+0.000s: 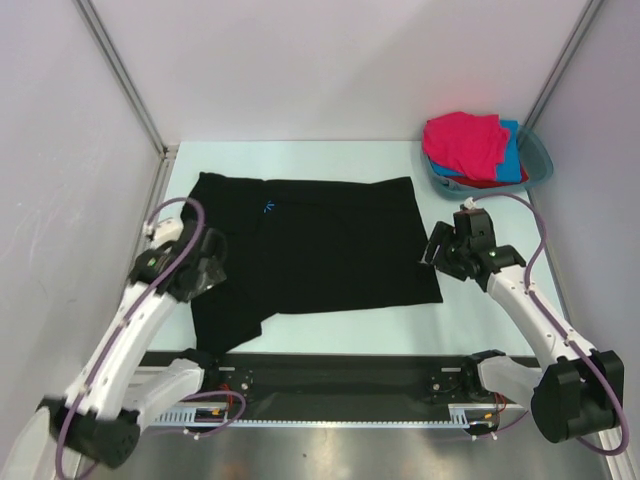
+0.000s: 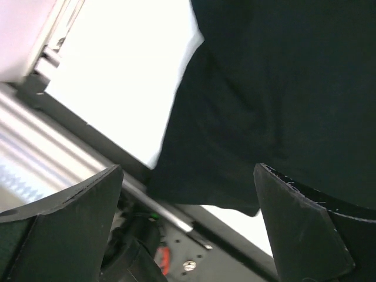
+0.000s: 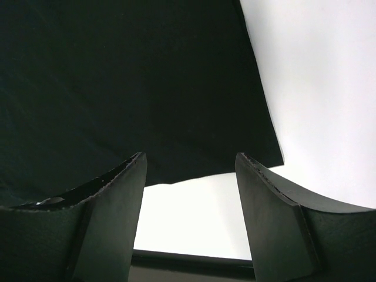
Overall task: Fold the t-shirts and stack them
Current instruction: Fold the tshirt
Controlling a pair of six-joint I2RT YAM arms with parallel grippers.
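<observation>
Black shirt spread flat for folding; left gripper and right gripper hover, jaws apart, its near edge between each pair.

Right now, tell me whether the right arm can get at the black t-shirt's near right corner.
Probably yes: the right gripper hangs open close over that corner of the black t-shirt, and nothing shows between them.
</observation>
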